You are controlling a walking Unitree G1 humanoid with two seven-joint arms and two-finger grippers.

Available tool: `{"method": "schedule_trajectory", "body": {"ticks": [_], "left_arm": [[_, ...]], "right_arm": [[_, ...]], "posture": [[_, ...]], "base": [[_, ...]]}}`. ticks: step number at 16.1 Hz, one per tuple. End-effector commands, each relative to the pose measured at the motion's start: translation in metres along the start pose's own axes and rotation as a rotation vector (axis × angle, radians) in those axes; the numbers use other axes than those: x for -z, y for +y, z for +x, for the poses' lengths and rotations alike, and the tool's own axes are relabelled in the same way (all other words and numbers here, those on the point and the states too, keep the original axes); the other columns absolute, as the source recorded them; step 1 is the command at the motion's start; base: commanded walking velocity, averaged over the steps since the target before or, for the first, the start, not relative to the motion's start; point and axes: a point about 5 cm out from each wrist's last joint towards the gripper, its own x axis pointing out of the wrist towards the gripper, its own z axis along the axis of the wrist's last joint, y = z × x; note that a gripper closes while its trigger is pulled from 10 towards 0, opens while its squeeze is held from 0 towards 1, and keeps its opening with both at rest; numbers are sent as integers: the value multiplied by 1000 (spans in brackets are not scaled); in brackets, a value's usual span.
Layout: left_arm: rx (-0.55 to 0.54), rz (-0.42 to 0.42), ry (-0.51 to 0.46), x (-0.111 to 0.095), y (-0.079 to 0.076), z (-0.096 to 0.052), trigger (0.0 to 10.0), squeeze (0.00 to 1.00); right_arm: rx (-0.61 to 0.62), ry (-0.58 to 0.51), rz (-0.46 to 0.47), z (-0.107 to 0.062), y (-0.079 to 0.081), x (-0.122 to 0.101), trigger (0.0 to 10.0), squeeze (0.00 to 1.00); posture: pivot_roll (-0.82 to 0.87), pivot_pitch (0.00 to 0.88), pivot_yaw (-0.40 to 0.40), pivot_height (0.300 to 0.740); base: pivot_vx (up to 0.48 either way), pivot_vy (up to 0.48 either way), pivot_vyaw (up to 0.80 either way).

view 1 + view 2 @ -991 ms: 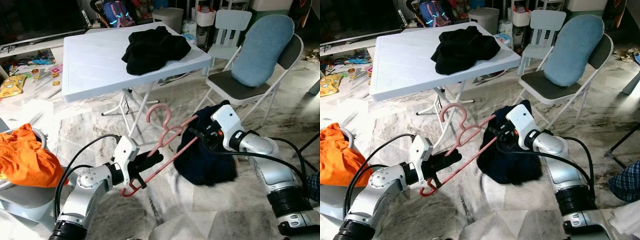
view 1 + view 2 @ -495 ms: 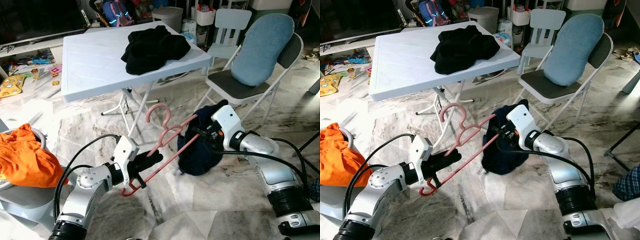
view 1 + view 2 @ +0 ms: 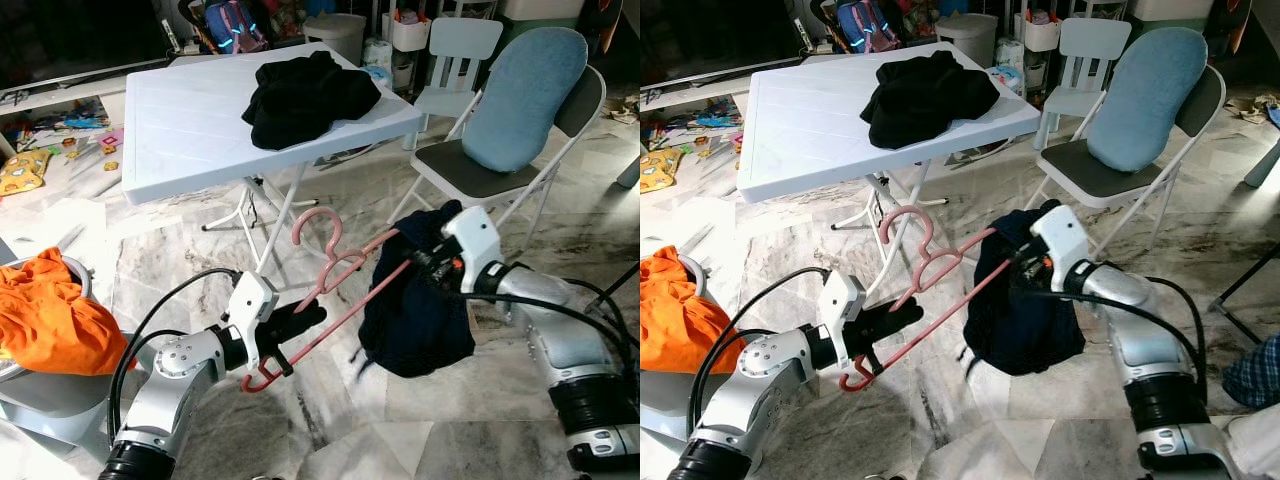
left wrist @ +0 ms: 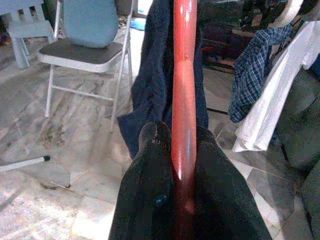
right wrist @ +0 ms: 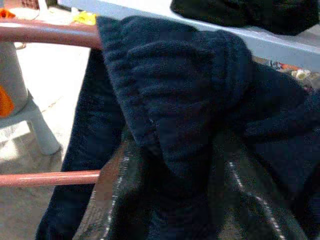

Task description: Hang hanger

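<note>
Hanger, pink, clamped at one end by left tool; right tool grips navy garment half-threaded onto it; hanging up not begun.

My head's two eyes look forward and down, sharing my arms and the hanger. My wrist cameras sit close, looking along my fingers.

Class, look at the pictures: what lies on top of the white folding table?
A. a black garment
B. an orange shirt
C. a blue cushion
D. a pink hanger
A: a crumpled black garment lies on the white table; the pink hanger is held in the left gripper.
</note>
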Motion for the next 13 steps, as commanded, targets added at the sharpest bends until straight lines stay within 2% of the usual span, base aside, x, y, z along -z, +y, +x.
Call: {"method": "schedule_trajectory", "body": {"ticks": [1,6,9,11,13], "left_arm": [[-32,46,-43,-12,8,-1,0,0],[-50,56,-31,-9,8,-3,0,0],[-52,92,-9,-8,9,-4,0,0],[-57,127,7,-8,9,-5,0,0],[5,128,49,-2,0,-13,0,0]], "right_arm": [[12,-51,34,-2,-8,-14,0,0],[83,-159,148,-2,-24,-36,0,0],[130,-209,175,1,-29,-47,0,0],[209,-237,172,4,-37,-55,0,0],[355,-240,169,17,-49,-67,0,0]], "posture": [[-141,0,55,740],[-137,0,54,740],[-136,0,56,740],[-133,0,57,740],[-128,0,59,740]], "base": [[0,0,0],[0,0,0],[0,0,0],[0,0,0],[0,0,0]]}}
